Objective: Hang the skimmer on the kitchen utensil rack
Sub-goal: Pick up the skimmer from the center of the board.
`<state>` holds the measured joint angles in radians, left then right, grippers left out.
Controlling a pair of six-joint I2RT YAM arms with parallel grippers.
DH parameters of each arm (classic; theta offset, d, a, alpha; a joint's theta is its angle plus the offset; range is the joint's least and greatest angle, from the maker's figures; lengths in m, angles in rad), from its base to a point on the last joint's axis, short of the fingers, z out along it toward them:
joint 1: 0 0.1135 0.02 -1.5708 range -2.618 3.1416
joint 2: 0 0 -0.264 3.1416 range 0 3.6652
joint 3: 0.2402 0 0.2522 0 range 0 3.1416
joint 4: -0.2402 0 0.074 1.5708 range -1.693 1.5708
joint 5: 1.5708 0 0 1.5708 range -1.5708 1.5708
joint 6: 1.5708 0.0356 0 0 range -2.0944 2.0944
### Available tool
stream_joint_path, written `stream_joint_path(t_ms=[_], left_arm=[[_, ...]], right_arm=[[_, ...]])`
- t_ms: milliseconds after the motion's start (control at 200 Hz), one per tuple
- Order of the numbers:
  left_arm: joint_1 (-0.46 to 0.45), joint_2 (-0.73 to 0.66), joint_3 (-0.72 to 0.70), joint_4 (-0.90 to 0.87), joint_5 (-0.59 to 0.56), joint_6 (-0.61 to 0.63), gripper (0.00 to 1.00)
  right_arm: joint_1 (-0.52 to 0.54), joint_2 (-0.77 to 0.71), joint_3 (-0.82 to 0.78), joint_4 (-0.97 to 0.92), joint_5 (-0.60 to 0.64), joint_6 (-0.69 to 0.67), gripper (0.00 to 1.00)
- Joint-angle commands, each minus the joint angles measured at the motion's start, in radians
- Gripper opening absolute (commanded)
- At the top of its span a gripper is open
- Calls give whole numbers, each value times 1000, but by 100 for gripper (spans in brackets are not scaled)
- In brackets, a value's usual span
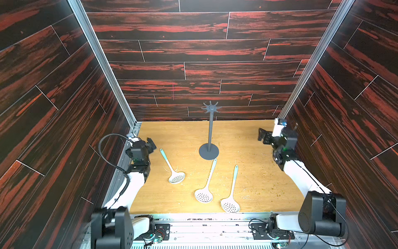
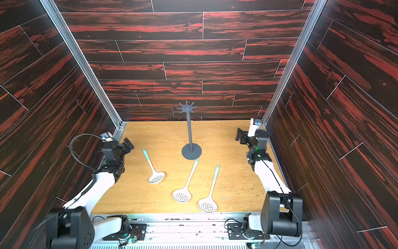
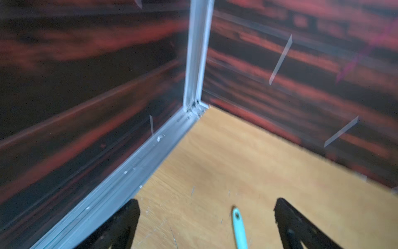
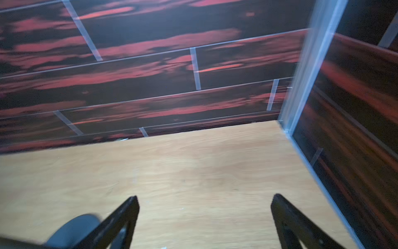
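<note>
Grey rack point(image 1: 210, 131) well apart from walls point(image 1: 193, 71)

Kitchen utensil rack point(image 1: 210, 131): plain dark grey.
Left skimmer point(image 1: 170, 167), middle skimmer point(image 1: 209, 179), right skimmer point(image 1: 233, 187): pale teal handles, white bowls dotted with holes.
Table point(image 1: 258, 172): light wood grain.
Walls point(image 1: 193, 49): black planks streaked red.
My left gripper point(image 3: 206, 200), my right gripper point(image 4: 204, 196): black.

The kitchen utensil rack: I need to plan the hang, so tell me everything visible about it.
The kitchen utensil rack is a dark grey, matte stand: flat round base, thin upright pole, star-shaped crown of short hooks, all bare. It stands upright on the wooden table, near the back middle. The handle tip of the middle skimmer reaches the base's rim; contact is unclear. Nothing else touches it.
</note>
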<state>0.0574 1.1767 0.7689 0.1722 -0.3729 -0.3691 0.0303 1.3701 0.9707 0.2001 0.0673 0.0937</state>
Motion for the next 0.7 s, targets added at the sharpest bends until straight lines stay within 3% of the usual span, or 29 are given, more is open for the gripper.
stream_joint_path(t_ms=[0,175,366,511,691], left_arm=[[-5,-72,59,-368,-77,-164,100],[-10,-100,95,-588,131,-217,100],[-10,-132,39,-610,293,-225,100],[-10,-175,-10,-579,352,-280,100],[-10,-155,2,-620,384,-260,100]], right_arm=[[127,34,64,-392,90,17,98],[265,39,63,-579,14,184,92],[380,-27,-26,-629,17,336,87],[484,21,-56,-660,45,421,80],[612,97,-86,-678,118,521,75]])
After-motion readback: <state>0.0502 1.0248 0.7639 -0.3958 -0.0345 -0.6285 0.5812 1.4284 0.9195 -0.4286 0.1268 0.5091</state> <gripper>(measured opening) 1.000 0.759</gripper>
